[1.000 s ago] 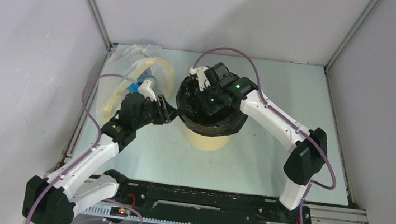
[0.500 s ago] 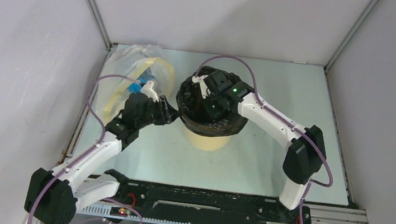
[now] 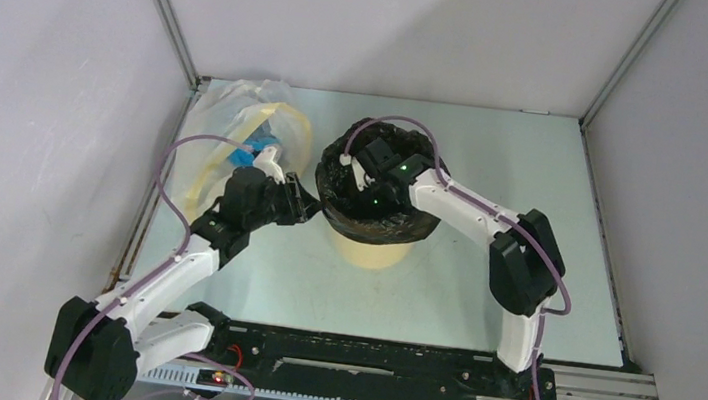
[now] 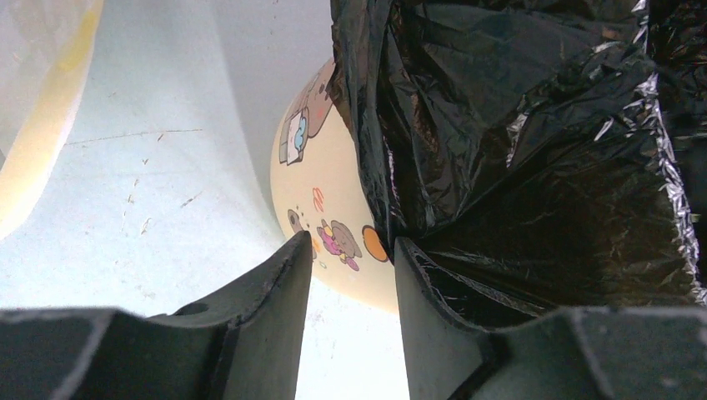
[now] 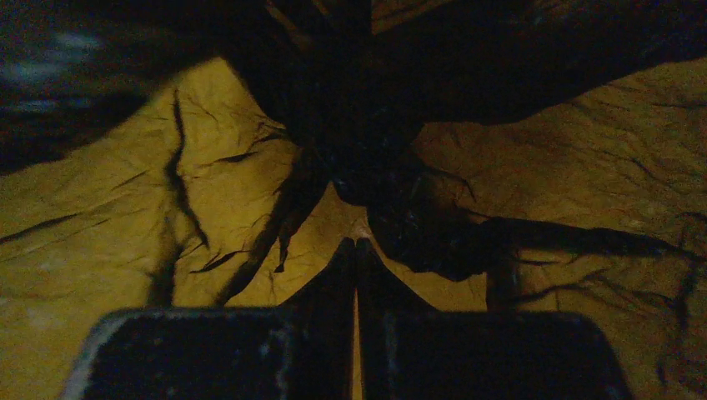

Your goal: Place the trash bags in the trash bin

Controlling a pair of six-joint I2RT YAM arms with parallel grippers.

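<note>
Trash bin [image 3: 370, 250] rim, upper wall hidden under black trash bag [image 3: 397, 227]. Right pincer [image 5: 356, 243] unseen from above, sunk inside bag mouth.

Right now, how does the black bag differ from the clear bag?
The black bag is opaque and glossy; the clear bag is see-through with a pale yellow band. The black bag drapes over the bin; the clear bag lies on the table beside it. Both are crinkled plastic film.
</note>
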